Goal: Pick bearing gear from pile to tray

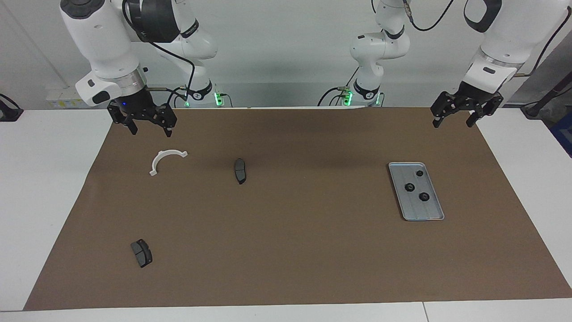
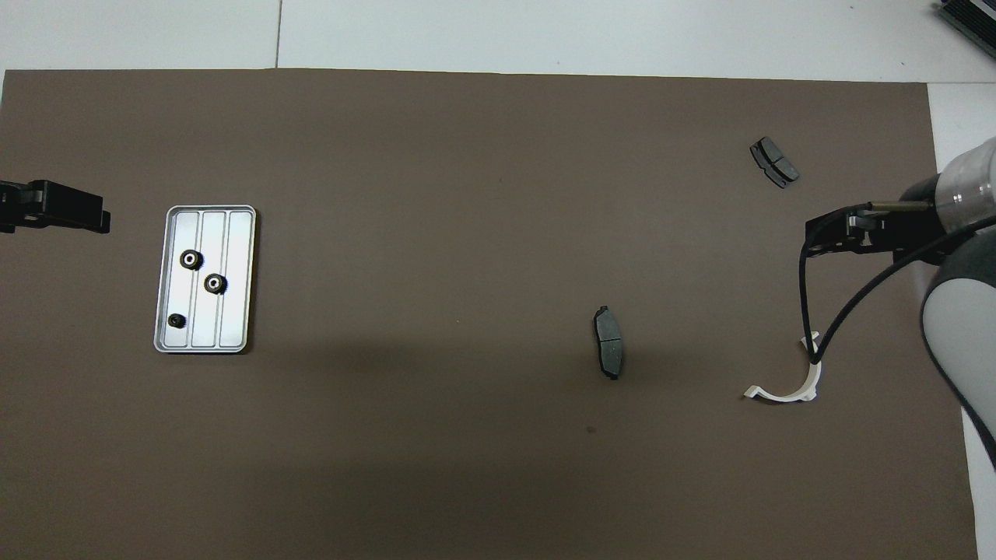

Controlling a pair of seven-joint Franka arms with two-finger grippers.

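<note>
The silver tray (image 1: 424, 211) lies on the brown mat toward the left arm's end; it also shows in the overhead view (image 2: 233, 311). Three black gears lie in it (image 1: 408, 187) (image 1: 424, 196) (image 1: 419, 173). What shows of the pile is two dark grey brake pads (image 1: 240, 170) (image 1: 141, 252) and a white arc (image 1: 165, 158), toward the right arm's end. No gear shows on the mat outside the tray. My right gripper (image 1: 149, 130) hangs open and empty over the mat beside the arc. My left gripper (image 1: 453, 122) hangs open and empty over the mat's edge.
The brown mat (image 1: 304, 250) covers most of the white table (image 1: 44, 188). In the overhead view the brake pads (image 2: 609, 351) (image 2: 774, 162) and the arc (image 2: 786, 391) lie spread apart. A black cable (image 2: 825, 327) hangs from the right arm over the arc.
</note>
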